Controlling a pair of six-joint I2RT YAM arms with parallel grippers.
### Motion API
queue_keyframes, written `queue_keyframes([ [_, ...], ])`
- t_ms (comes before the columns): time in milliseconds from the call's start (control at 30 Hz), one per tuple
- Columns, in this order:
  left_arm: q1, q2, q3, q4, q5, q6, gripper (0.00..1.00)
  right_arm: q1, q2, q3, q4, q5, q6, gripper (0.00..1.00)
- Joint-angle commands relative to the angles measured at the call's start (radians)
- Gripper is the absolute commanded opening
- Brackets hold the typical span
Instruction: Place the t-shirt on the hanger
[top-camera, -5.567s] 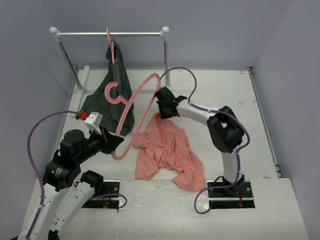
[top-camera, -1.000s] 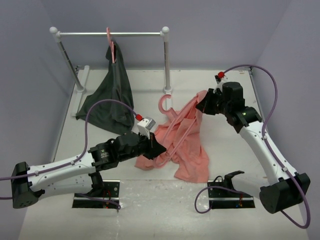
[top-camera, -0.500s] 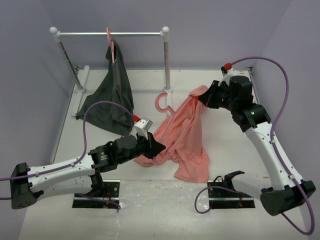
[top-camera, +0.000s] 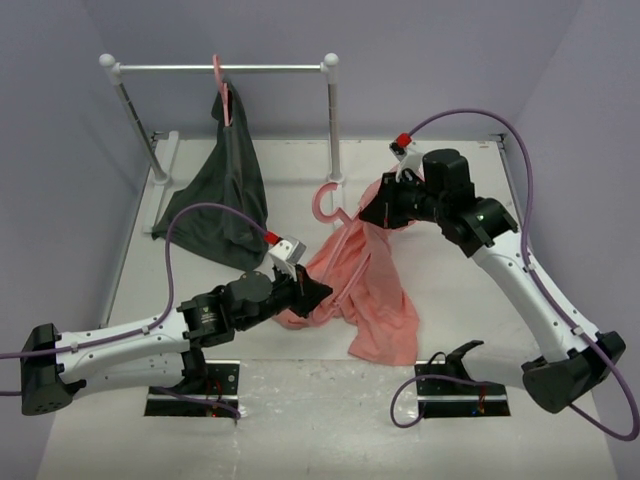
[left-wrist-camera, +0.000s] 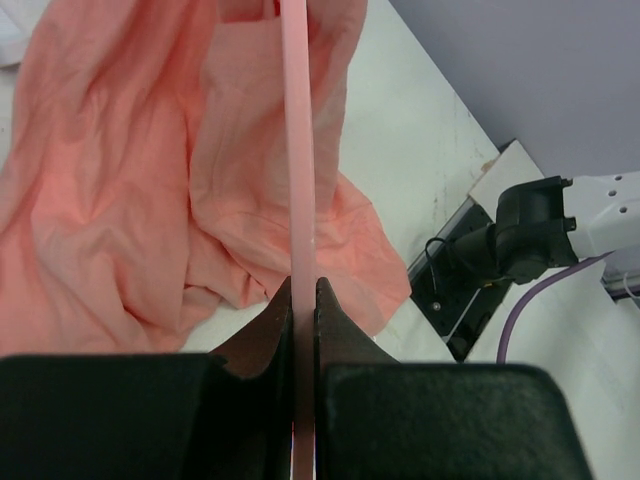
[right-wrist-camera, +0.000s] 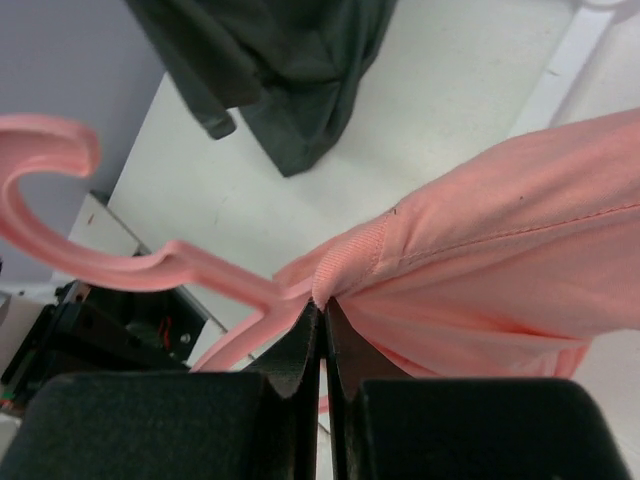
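- Left pincer (left-wrist-camera: 303, 292): clamped on the hanger (left-wrist-camera: 297, 150) arm.
- Right pincer (right-wrist-camera: 320, 312): pinching the t-shirt (right-wrist-camera: 500, 230) collar edge.
- Hanger hook: 11 o'clock of t-shirt.
- Bare worktop (top-camera: 450, 300): 3 o'clock of t-shirt.

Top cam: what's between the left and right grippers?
The hanger and the bunched t-shirt fill the gap from left gripper to right gripper. Clearest in the top external view.

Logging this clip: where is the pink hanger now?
Top view, centre: hanger runs from left gripper to right gripper, hook near the rack's right post.
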Motion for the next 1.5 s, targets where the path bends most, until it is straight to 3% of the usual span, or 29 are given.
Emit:
queue_keyframes([
  [0, -0.006, -0.008, 0.056, 0.134, -0.096, 0.075, 0.00, 0.022, -0.080, 0.027, 0.034, -0.219, -0.044, 0.00],
  [267, -0.006, -0.032, -0.003, 0.257, -0.192, 0.073, 0.00, 0.022, -0.160, 0.073, 0.017, -0.419, -0.049, 0.00],
  [433, -0.006, -0.032, -0.019, 0.310, -0.143, 0.083, 0.00, 0.022, -0.138, 0.099, -0.050, -0.243, -0.037, 0.04],
  [500, -0.006, -0.037, -0.030, 0.316, -0.136, 0.080, 0.00, 0.022, -0.125, 0.108, -0.067, -0.239, -0.033, 0.06],
  [533, -0.006, -0.046, -0.037, 0.315, -0.138, 0.078, 0.00, 0.022, -0.123, 0.110, -0.073, -0.234, -0.027, 0.13],
  [633, -0.006, -0.083, -0.061, 0.297, -0.139, 0.076, 0.00, 0.022, -0.153, 0.103, -0.073, -0.129, -0.016, 0.55],
  [767, -0.006, -0.142, -0.069, 0.214, -0.132, 0.104, 0.00, 0.022, -0.161, 0.165, -0.119, 0.012, -0.095, 0.76],
  [867, -0.006, -0.188, -0.066, 0.169, -0.061, 0.149, 0.00, 0.021, -0.122, 0.229, -0.175, 0.105, -0.206, 0.85],
  [967, -0.006, -0.257, -0.083, 0.140, -0.004, 0.172, 0.00, 0.022, -0.091, 0.238, -0.159, 0.066, -0.314, 0.99],
  [1067, -0.006, -0.369, -0.129, 0.125, -0.052, 0.137, 0.00, 0.021, -0.128, 0.137, 0.008, -0.017, -0.383, 0.99],
  [1233, -0.005, -0.470, -0.167, 0.099, -0.093, 0.126, 0.00, 0.022, -0.155, 0.100, 0.035, -0.067, -0.596, 0.99],
  [1300, -0.006, -0.481, -0.159, 0.083, -0.077, 0.141, 0.00, 0.023, -0.183, 0.062, 0.043, -0.141, -0.680, 0.99],
  [1333, -0.006, -0.480, -0.148, 0.070, -0.058, 0.157, 0.00, 0.025, -0.212, 0.029, 0.059, -0.195, -0.805, 0.99],
  [1467, -0.006, -0.431, -0.115, 0.051, -0.012, 0.194, 0.00, 0.060, -0.221, 0.032, 0.093, -0.278, -0.938, 0.99],
])
